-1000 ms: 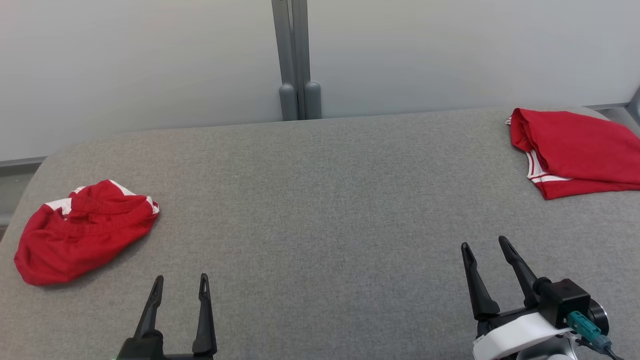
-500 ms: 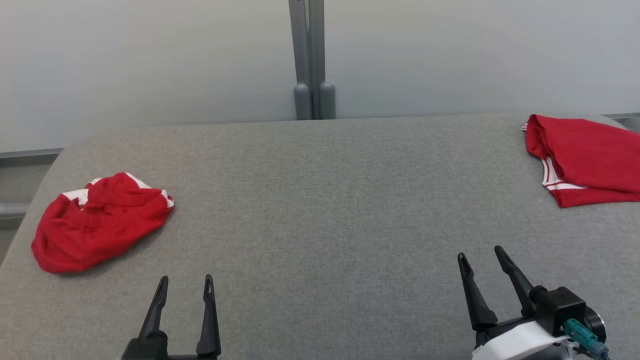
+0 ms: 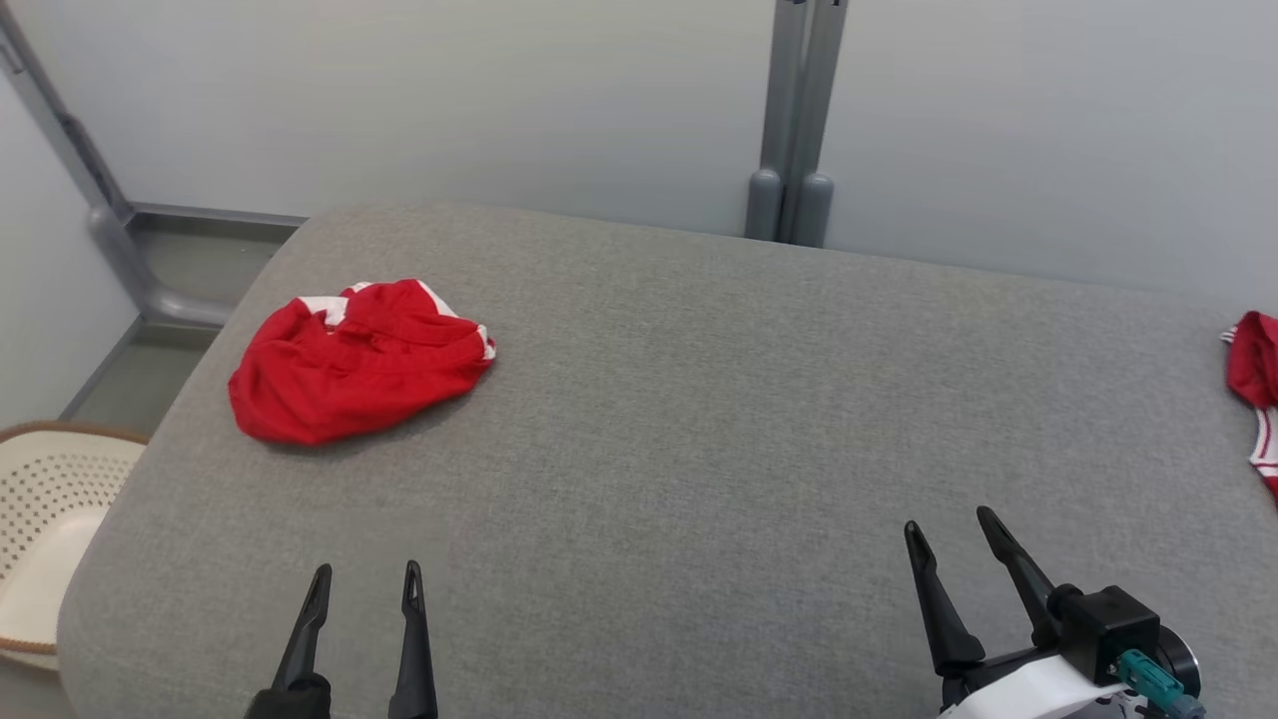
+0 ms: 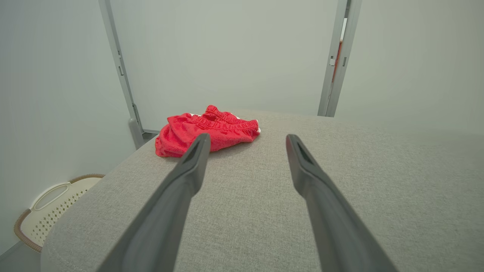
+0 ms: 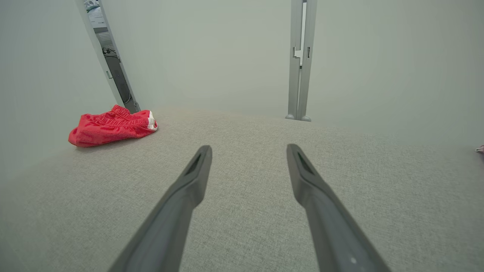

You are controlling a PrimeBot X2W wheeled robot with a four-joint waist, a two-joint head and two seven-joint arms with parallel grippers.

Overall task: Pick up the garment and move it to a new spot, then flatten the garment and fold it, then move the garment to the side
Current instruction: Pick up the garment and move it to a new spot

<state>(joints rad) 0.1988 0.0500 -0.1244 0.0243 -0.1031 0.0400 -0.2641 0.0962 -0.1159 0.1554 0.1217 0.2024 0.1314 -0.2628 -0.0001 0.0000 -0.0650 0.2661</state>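
At the bottom edge of the head view, lower left, the left gripper (image 3: 366, 571) points up the frame with its two long dark fingers spread apart and nothing between them. At the lower right the right gripper (image 3: 947, 521) is likewise released and empty (its white wrist and a teal plug show just below it). Both hover over the grey woven-fabric table (image 3: 679, 419), well apart from each other.

At the left edge, below the table's rounded corner, stands a cream perforated plastic basket with a brown rim (image 3: 50, 509).

Farther up, in the upper left of the frame, the crumpled red garment with white trim (image 3: 349, 364) lies bunched in a heap on the table near its far left corner, well apart from both grippers. In the left wrist view it sits just beyond the left-hand fingertip, its gathered waistband facing the camera.

At the right edge, mid-height, a second red garment with white stripes (image 3: 1256, 379) is cut off by the frame.

Behind the table, at the top, a grey metal post (image 3: 794, 110) rises against the pale wall (image 3: 449, 90).
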